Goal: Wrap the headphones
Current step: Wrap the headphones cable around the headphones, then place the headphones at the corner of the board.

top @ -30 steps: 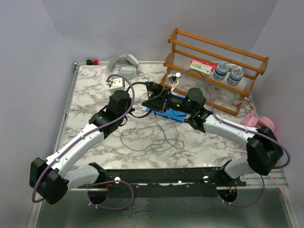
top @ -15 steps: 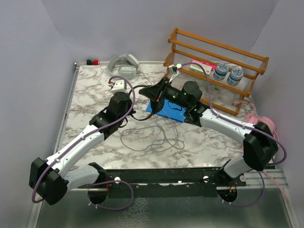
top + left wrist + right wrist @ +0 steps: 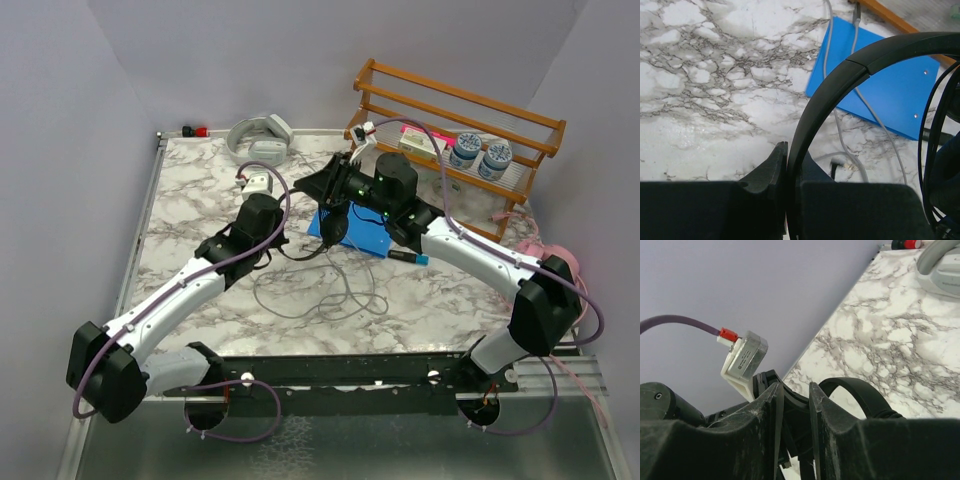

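Marble-pattern desk [image 3: 190, 190]. Flat blue pad [image 3: 365, 238] lies mid-desk, with a teal-tipped pen [image 3: 408, 257] just beside its near-right corner. Loose grey cable [image 3: 320, 297] loops in front of the pad. Grey-white headphones [image 3: 258, 135] sit at the far edge, a small red-tipped item [image 3: 195, 131] at the far-left corner. Wooden rack [image 3: 460, 100] stands far right. Pink headphones [image 3: 535, 250] are at the right edge.

I see the small black headphones [image 3: 822, 100] at frame centre, their thin band pinched in the left gripper [image 3: 792, 160]. The grey-white pair [image 3: 262, 140] lies upper left of centre, and a grey cable [image 3: 300, 317] sprawls in loose loops below centre. The pink pair [image 3: 548, 258] sits at the right edge, partly hidden.
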{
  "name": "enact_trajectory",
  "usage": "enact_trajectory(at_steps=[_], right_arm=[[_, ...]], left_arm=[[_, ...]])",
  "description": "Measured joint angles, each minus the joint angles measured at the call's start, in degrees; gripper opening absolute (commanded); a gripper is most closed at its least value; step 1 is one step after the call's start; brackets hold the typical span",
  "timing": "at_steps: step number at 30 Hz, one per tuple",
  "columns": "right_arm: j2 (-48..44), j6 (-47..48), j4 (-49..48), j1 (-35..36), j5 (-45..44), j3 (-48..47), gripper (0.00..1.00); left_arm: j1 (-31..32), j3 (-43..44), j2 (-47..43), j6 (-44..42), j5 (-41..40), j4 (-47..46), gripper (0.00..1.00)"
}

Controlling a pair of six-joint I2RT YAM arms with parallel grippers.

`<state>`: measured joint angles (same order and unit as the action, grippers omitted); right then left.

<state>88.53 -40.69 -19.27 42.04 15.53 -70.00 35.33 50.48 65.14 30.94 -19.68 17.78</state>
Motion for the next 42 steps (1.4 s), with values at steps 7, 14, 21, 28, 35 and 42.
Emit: enact_trajectory(at_steps=[7,14,21,28,35,42], right_arm=[[-0.8,7.2,5.8,0.0,-1.2,-0.7,0.41],[-7.1,15.1,11.3,0.0,-6.3,-0.7,0.47],[-13.8,20.2,13.1,0.0,-12.1,2.0,0.57],[-16.1,23.3,14.3,0.0,-15.0,7.6,0.78],[-20.7,26.5,14.8,0.0,-15.1,13.3,0.94],[-26.5,27.6,14.5,0.0,-15.6,17.9,1.00]], left_arm=[[0.0,2.3,3.0,1.7,0.9,4.7,0.00],[-1.6,2.8,4.5,3.3,2.5,7.5,0.00],[-8.9,4.5,6.8,3.7,5.7,9.1,0.00],[-16.9,7.6,13.1,3.6,6.3,9.7,0.00],[-26.6,12.9,23.2,6.2,7.5,8.5,0.00],[-33.8,12.7,29.4,11.8,7.5,8.3,0.05]])
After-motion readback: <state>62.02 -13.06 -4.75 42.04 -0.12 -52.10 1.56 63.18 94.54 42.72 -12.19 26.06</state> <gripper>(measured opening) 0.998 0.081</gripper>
